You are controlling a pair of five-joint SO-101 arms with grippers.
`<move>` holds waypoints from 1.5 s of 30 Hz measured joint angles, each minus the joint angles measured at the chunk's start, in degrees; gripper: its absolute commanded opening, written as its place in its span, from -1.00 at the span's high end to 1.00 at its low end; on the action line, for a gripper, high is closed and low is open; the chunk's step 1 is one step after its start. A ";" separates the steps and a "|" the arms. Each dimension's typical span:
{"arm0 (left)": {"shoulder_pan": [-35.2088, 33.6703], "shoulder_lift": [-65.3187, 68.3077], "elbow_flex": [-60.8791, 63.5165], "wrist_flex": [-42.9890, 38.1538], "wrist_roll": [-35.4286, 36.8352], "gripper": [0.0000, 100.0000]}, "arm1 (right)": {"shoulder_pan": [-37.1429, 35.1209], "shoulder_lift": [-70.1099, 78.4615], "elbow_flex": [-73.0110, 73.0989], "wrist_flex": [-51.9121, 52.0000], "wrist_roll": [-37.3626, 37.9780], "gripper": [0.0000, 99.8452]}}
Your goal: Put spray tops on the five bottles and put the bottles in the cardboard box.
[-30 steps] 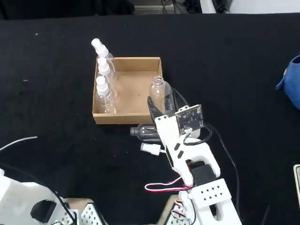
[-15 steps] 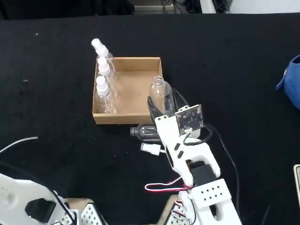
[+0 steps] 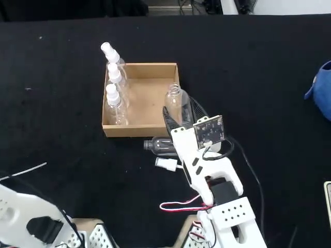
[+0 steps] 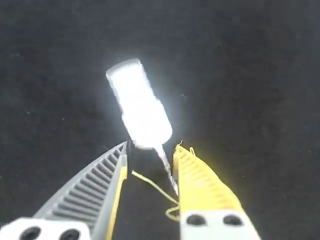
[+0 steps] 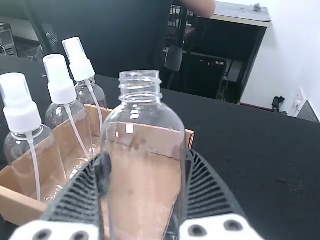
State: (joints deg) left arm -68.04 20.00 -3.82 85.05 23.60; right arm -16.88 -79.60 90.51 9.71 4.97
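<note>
Black cloth tabletop [image 3: 269,62], white wall [image 5: 295,45] behind, dark desk [image 5: 225,55] against it, blue object [image 3: 321,88] at tabletop edge.

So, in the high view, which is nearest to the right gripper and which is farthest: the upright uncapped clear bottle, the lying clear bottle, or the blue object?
From the right gripper:
1. Upright uncapped clear plastic bottle, held in it.
2. Lying clear plastic bottle, on the black table in front of the cardboard box.
3. Blue object, far off at the picture's right edge.
</note>
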 measured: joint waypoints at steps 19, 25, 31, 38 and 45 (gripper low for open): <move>-5.80 4.04 -10.11 6.77 -7.65 0.70 | 0.00 0.00 0.00 0.00 0.00 0.98; -5.80 8.18 -10.11 3.78 -7.65 0.70 | 0.00 0.00 0.00 0.00 0.00 0.98; -6.42 11.43 -10.11 0.62 -7.82 0.81 | 0.00 0.00 0.00 0.00 0.00 0.98; -6.15 11.52 -10.11 0.09 -7.74 0.94 | 0.00 0.00 0.00 0.00 0.00 0.98; -2.90 11.34 -8.97 0.00 -8.97 0.94 | 0.00 0.00 0.00 0.00 0.00 0.98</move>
State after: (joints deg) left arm -70.95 31.34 -12.79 85.05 14.64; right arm -16.88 -79.60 90.51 9.71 4.97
